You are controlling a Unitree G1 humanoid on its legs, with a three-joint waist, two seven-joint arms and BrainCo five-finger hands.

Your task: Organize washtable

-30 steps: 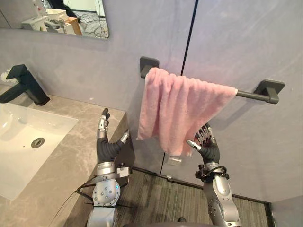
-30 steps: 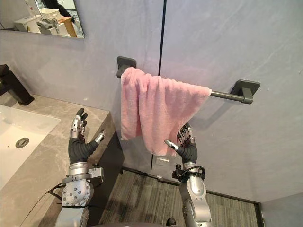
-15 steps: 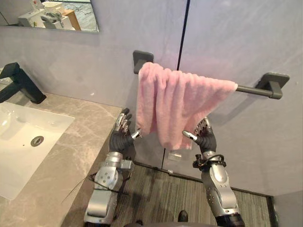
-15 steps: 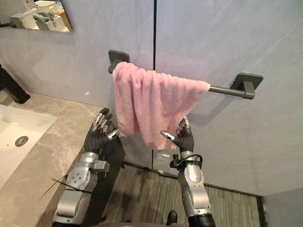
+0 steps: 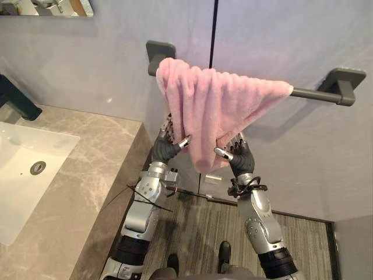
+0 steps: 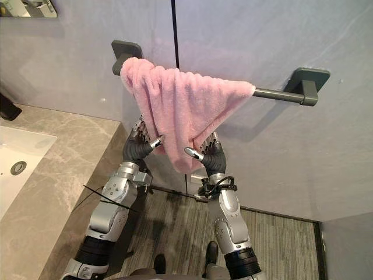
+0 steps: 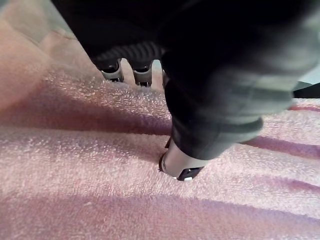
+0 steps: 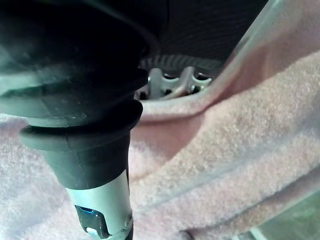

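Pink towel (image 5: 210, 111) draped on wall bar (image 5: 317, 93); bar axis runs 9–3 o'clock, cloth bunched toward 9. Left hand (image 5: 165, 149) and right hand (image 5: 240, 160) flank its hanging tip, both open, thumbs in front of the cloth, nothing gripped. Towel body is at 12 o'clock from both hands.

The towel (image 5: 215, 108) covers the bar (image 5: 312, 93) from its left mount to past the middle, so how the cloth lies over the bar there is hidden. The upper part of the left hand (image 5: 164, 150) goes behind the towel's left edge, and that of the right hand (image 5: 240, 162) behind its hanging tip; whether either one grips the cloth cannot be told. The sink (image 5: 23, 175) and faucet (image 5: 16, 100) are cut off by the left edge, the mirror (image 5: 46, 7) by the top, and the counter (image 5: 87, 175) by the bottom.
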